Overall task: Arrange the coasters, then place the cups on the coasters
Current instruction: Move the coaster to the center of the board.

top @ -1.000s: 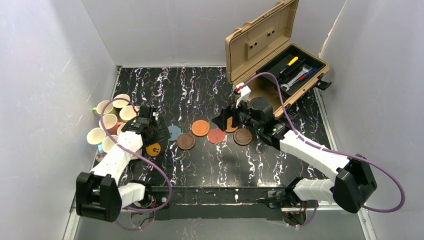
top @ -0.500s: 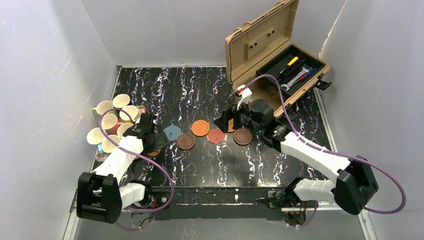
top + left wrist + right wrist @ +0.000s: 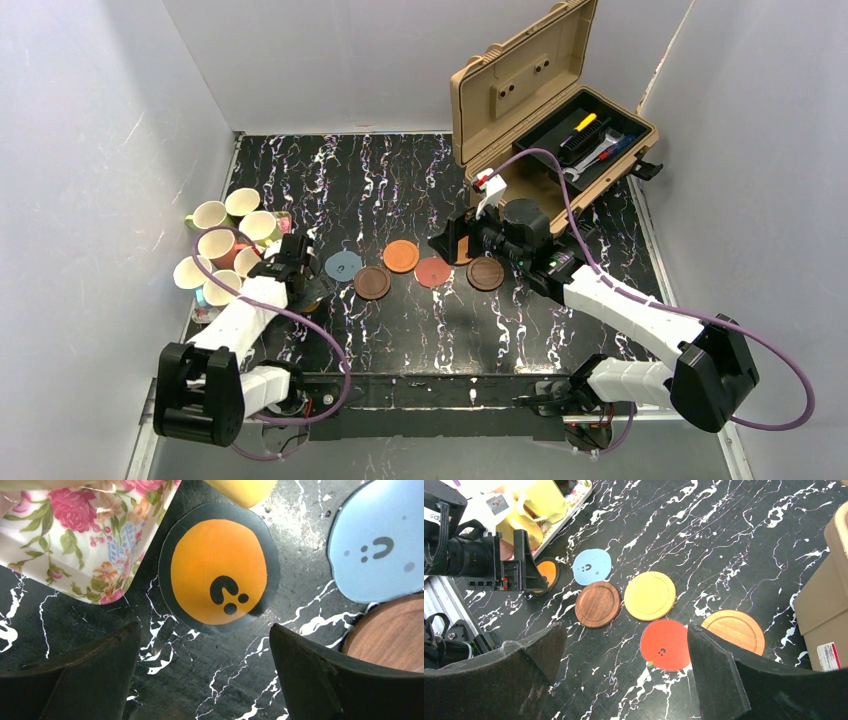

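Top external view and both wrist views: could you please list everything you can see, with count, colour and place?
coasters: seven; grey-blue, red, orange with a dark mark, two dark brown, two orange-brown; loose row across mid-table
cups: seven; cream inside; clustered at the left edge
tray: one; floral; left edge, beside the orange coaster
case: one; tan, lid open; far right corner
tools: several; yellow and silver among them; inside the case
table: one; black with white veins; under everything
left gripper: one; black, open; over the orange coaster
right gripper: one; black, open; above the row's right end
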Tool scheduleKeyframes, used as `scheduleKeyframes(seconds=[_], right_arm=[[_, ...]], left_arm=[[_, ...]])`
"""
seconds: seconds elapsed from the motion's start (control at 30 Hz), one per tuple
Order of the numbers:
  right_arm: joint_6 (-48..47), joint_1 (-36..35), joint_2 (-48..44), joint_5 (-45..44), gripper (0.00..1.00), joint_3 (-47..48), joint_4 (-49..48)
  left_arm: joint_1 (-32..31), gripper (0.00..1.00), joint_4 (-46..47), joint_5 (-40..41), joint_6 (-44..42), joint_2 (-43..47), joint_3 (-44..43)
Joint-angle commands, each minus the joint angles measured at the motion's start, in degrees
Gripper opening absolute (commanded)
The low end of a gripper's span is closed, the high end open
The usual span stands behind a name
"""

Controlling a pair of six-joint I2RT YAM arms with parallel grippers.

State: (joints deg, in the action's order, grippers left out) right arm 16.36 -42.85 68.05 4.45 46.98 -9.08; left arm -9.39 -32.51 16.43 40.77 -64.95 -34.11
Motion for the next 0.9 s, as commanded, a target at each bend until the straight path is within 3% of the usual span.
scheduleKeyframes(seconds=[0.0,0.87], right_arm=[[-0.16,0.08,-0.14,-0.32,0.99,-0.23,-1.9],[-1.13,0.09,1.01,-0.67,0.99,-0.2,-2.39]], left_arm=[[1.15,0.98,1.07,1.87,1.58,-3.43,-0.13],[3.15,0.98,7.4,-1.15,-2.32,-11.27,-3.81]])
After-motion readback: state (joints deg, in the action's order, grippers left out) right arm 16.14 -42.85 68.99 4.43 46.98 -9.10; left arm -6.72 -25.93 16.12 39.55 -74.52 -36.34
